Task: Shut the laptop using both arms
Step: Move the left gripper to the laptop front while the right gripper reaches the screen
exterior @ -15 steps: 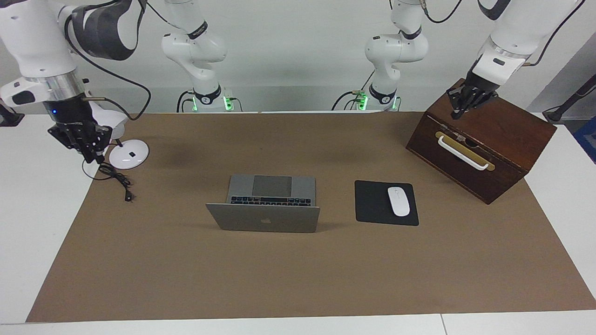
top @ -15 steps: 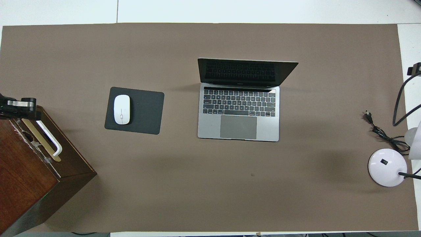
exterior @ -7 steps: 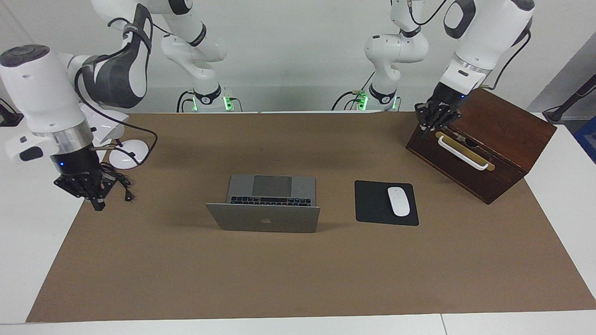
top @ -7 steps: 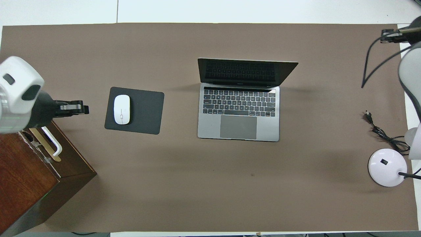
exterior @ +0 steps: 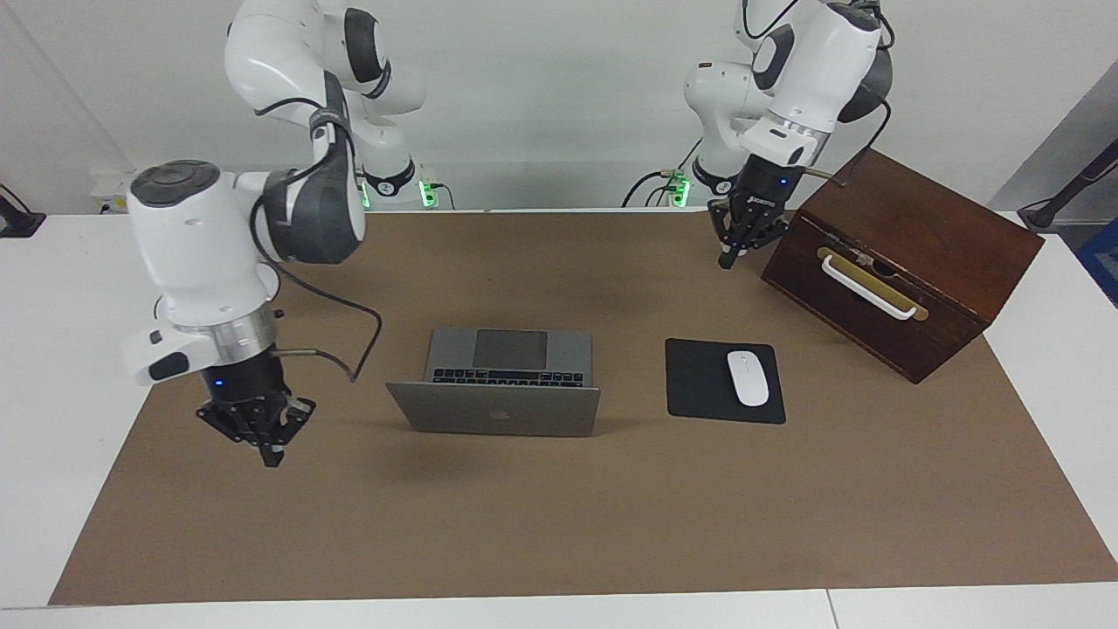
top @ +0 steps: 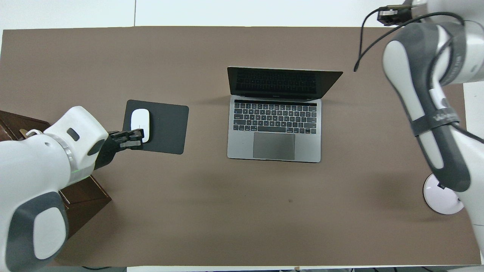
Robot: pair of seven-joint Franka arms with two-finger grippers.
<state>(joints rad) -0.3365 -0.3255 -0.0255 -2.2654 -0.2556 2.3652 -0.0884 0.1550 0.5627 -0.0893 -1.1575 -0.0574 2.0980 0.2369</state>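
Note:
The laptop [exterior: 493, 411] [top: 274, 128] sits open in the middle of the brown mat, its screen turned toward the robots and its lid nearly upright. My right gripper [exterior: 266, 450] hangs shut and empty over the mat at the right arm's end, level with the lid's edge and well apart from it. My left gripper [exterior: 728, 258] [top: 138, 136] is also shut and empty. It hangs over the mat beside the wooden box, and from overhead it overlaps the edge of the mouse pad. Neither gripper touches the laptop.
A black mouse pad [exterior: 699, 384] with a white mouse [exterior: 748, 377] lies beside the laptop toward the left arm's end. A dark wooden box [exterior: 908, 262] with a white handle stands at that end. A white lamp base [top: 440, 196] sits at the right arm's end.
Both arms have swung in toward the laptop. The right gripper left the lamp base and moved away from the robots toward the lid's side. The left gripper came off the box toward the middle.

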